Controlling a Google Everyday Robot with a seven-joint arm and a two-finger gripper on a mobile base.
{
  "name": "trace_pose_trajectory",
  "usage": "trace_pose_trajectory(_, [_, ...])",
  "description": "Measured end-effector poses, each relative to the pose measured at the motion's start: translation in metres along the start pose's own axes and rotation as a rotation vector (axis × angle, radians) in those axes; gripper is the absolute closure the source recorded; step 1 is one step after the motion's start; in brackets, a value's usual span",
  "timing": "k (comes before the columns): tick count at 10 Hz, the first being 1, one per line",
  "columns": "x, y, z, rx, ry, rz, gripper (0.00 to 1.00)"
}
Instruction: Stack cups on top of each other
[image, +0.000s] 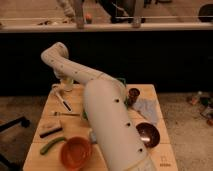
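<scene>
White arm reaching to the table's far left corner, gripper at a pale cup.

The thick white robot arm (107, 120) rises from the bottom edge, crosses the light wooden table (70, 124) and bends at an elbow above the far left corner. At the near edge, left of the arm, stands a wide orange bowl (76, 151). A shiny dark brown bowl (148, 134) sits to the arm's right, with a grey-blue cloth (148, 111) behind it and a small dark cup (133, 95) further back. A long green vegetable (52, 145) lies left of the orange bowl, a flat black bar (50, 131) just behind it. The small pale yellow-cream cup (68, 85) stands upright near the far left corner. The gripper (64, 77) hangs right at this cup; whether it is spread, closed or gripping the cup cannot be told.
</scene>
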Motion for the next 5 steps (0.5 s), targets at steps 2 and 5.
trace_pose_trajectory(2, [0.0012,0.0006,0.0055,-0.012,0.003,-0.006,1.00])
trace_pose_trajectory(5, [0.0027,0.0020,0.0117,-0.030,0.008,-0.014,1.00])
